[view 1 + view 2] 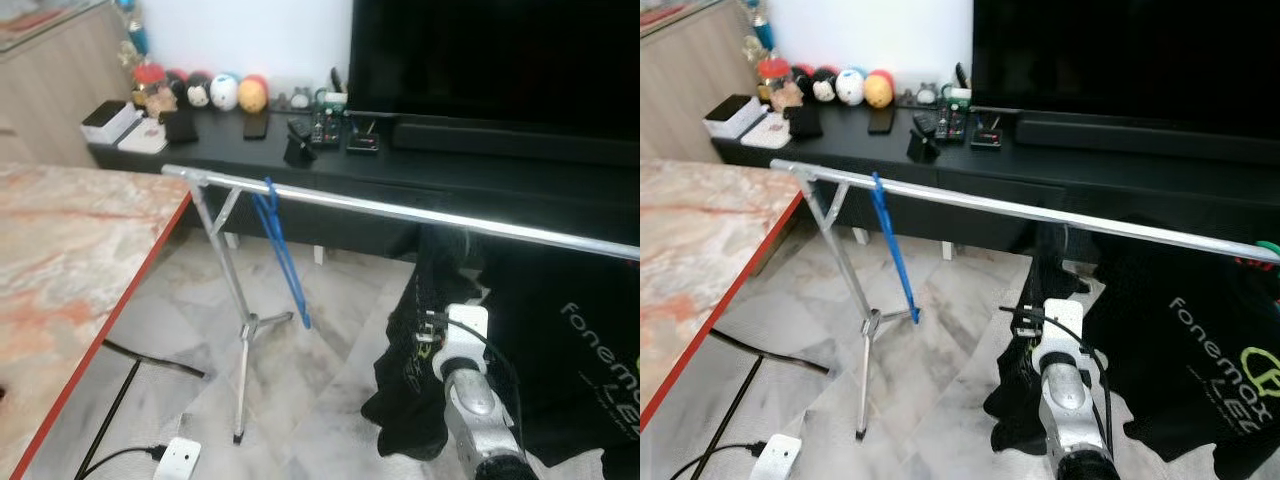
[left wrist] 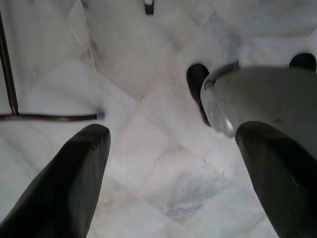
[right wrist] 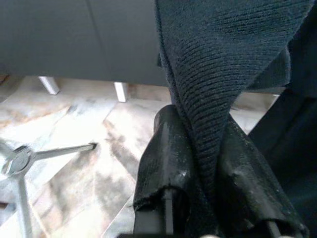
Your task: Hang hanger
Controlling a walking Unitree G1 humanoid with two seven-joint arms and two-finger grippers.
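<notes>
The thin blue plastic hanger [image 1: 283,250], light and stiff, is hanging on the silver metal rail [image 1: 420,211], up-left of the right claw [image 3: 208,173], which is pinching soft black knit fabric [image 3: 223,64]. The left claw [image 2: 168,168] is gaping empty.

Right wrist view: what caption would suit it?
Right gripper pinching dark knitted fabric between its fingers, above marble floor.

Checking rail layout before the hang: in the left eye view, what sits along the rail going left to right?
Rail stand leg → blue hanger → bare rail → dark garment pinched in the right hand → black printed shirt.
</notes>
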